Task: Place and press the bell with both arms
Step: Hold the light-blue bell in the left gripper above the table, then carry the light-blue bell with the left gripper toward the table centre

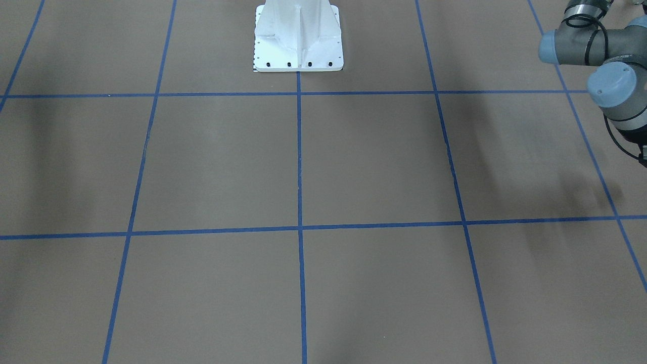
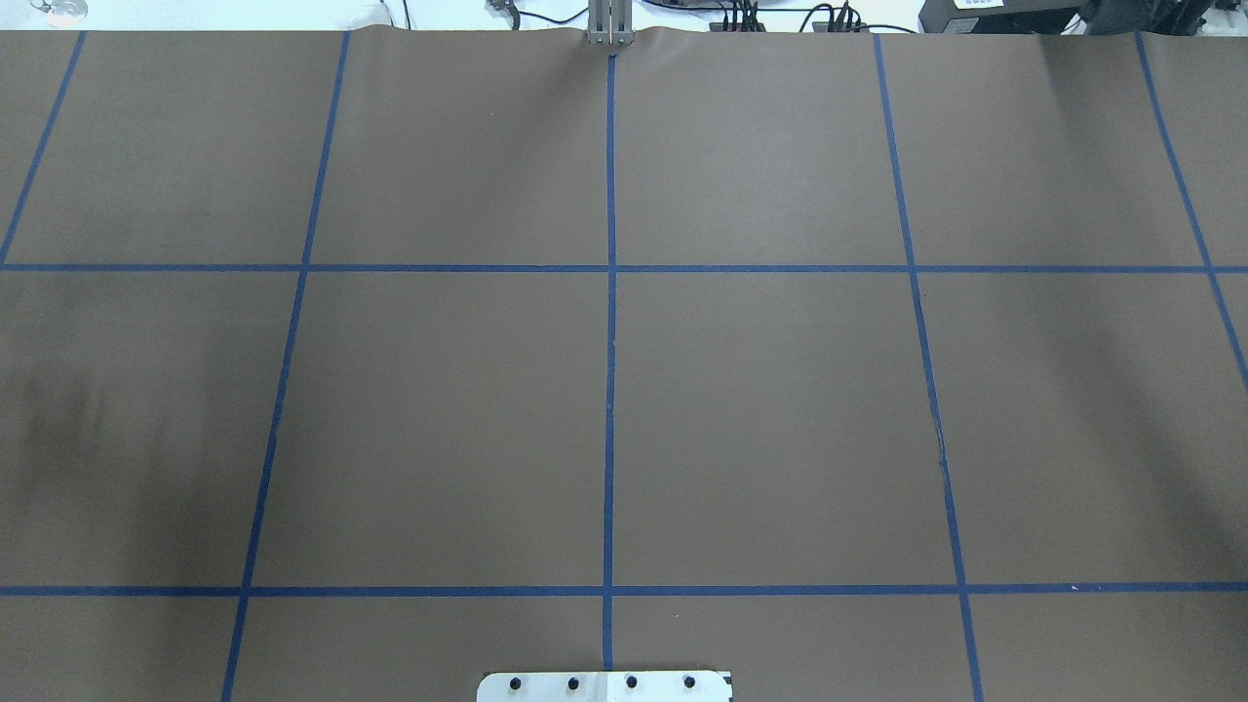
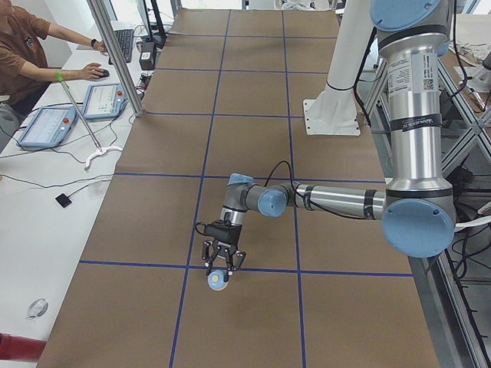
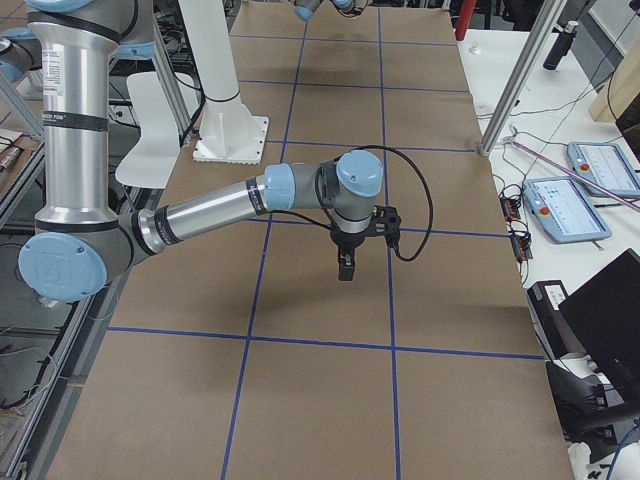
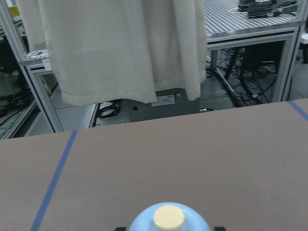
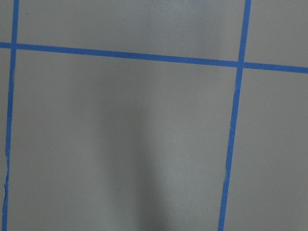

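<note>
The light-blue bell with its cream button sits between the fingers of my left gripper, low over the brown table near a blue tape line. It does not touch the table. In the left wrist view the bell fills the bottom edge, with a black fingertip at its side. My right gripper points straight down well above the table. It holds nothing that I can see, and it is wide open. The overhead view shows neither gripper.
The white pedestal base stands at the robot's side of the table, which has a blue tape grid. The left arm's joints show at the front view's right edge. An operator and pendants are beside the table.
</note>
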Tool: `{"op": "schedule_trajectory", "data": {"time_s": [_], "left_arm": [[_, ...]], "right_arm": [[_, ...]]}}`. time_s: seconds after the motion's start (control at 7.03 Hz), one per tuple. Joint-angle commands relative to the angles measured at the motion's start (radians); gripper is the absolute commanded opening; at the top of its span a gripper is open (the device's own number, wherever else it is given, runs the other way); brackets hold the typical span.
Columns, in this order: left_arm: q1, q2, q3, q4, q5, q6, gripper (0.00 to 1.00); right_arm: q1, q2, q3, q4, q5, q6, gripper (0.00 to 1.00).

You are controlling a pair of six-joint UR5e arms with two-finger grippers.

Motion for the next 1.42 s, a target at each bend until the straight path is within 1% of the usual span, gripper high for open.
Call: {"op": "schedule_trajectory", "data": {"time_s": [0.0,0.14,0.28,0.43,0.57,0.71,0.85,1.0,1.14,1.28], "left_arm": [[-0.002,-0.052,0.001,-0.268,0.031,0.165,0.00],[0.001,-0.061,-0.001,-0.396,0.031,0.223,0.00],[0.015,-0.099,-0.005,-0.453,0.052,0.251,0.00],[0.061,-0.162,-0.005,-0.455,0.085,0.271,0.00],[0.131,-0.205,-0.005,-0.458,0.171,0.303,0.00],[0.206,-0.237,-0.004,-0.505,0.229,0.384,0.00],[0.268,-0.241,-0.001,-0.557,0.259,0.438,0.00],[0.337,-0.244,-0.001,-0.640,0.268,0.528,0.00],[0.401,-0.312,0.024,-0.753,0.268,0.646,0.00],[0.406,-0.378,0.080,-0.842,0.265,0.740,0.00]], "right_arm": [[-0.010,0.017,0.000,0.000,-0.001,0.046,1.00],[-0.019,0.017,0.000,0.000,0.000,0.081,1.00],[-0.027,0.017,0.000,0.000,0.000,0.098,1.00],[-0.027,0.017,0.000,0.000,0.000,0.100,1.00],[-0.028,0.017,-0.001,0.000,0.000,0.100,1.00],[-0.037,0.017,-0.006,0.000,0.000,0.102,1.00],[-0.042,0.017,-0.011,0.000,0.000,0.112,1.00],[-0.045,0.017,-0.011,0.000,0.000,0.117,1.00],[-0.045,0.014,-0.011,-0.002,0.002,0.119,1.00],[-0.048,0.017,-0.014,-0.018,0.002,0.119,1.00]]}}
